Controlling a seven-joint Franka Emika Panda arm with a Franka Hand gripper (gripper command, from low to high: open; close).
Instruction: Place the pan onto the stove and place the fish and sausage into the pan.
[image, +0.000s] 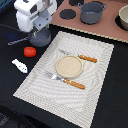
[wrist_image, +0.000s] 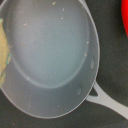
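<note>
The grey-blue pan (image: 42, 38) stands on the dark table beside the placemat's far corner on the exterior view's left, its thin handle (image: 17, 40) pointing to the exterior view's left. My gripper (image: 39, 29) hangs right above the pan, and its fingers are too dark and hidden to read. In the wrist view the pan (wrist_image: 47, 50) fills the picture, empty, with its handle (wrist_image: 107, 103) at one corner. The red sausage (image: 29, 51) lies just in front of the pan and shows in the wrist view (wrist_image: 125, 15). The white fish (image: 20, 65) lies nearer the front. The pinkish stove (image: 107, 27) is at the back.
A larger grey pot (image: 91, 12) with two handles sits on the stove beside a dark burner disc (image: 67, 13). A bowl (image: 123, 17) is at the exterior view's far right. The striped placemat (image: 95, 62) carries a beige plate (image: 68, 66), a knife (image: 85, 58) and a fork (image: 67, 81).
</note>
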